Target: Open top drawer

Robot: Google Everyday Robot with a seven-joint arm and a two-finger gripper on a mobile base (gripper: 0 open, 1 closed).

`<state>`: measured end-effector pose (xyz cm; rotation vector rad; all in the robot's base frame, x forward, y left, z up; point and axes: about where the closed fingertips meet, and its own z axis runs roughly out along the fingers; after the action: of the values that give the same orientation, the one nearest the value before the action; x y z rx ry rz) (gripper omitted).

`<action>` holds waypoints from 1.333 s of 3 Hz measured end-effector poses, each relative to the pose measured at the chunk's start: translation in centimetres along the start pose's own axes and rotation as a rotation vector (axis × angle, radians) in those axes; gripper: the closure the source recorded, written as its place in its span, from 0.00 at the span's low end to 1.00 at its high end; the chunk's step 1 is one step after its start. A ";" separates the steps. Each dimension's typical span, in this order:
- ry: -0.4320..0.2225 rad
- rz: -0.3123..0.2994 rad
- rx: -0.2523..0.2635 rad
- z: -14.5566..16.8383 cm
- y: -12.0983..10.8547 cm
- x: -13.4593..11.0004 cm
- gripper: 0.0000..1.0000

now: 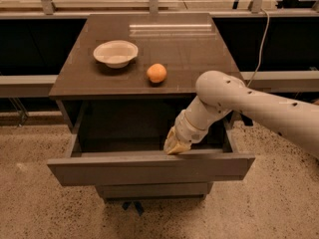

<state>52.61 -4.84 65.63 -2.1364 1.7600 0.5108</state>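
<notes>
A dark grey-brown cabinet is standing on a speckled floor, seen from above. Its top drawer is sitting pulled well out toward the viewer, with the plain front panel hanging clear of the cabinet body.

Risks, left to right: a hard tug would likely be jolting the cabinet, sending the white bowl sliding or the orange rolling off the top. The gripper is reaching down inside the drawer, right of centre, just behind the front panel's top edge. Whether it is open or closed cannot be told. Pulling off-centre could be twisting the drawer in its runners, or the gripper could be slipping up over the edge.

Containers: the bowl is looking empty. The drawer is showing only a dark bare floor, though the gripper is hiding a small patch.
</notes>
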 end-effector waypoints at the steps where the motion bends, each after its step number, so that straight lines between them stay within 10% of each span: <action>1: -0.012 -0.026 -0.035 -0.4 2.0 -1.5 1.00; 4: -0.068 -0.048 -0.151 -1.8 7.4 -4.4 1.00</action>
<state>44.72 -3.19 69.11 -2.2272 1.6777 0.7159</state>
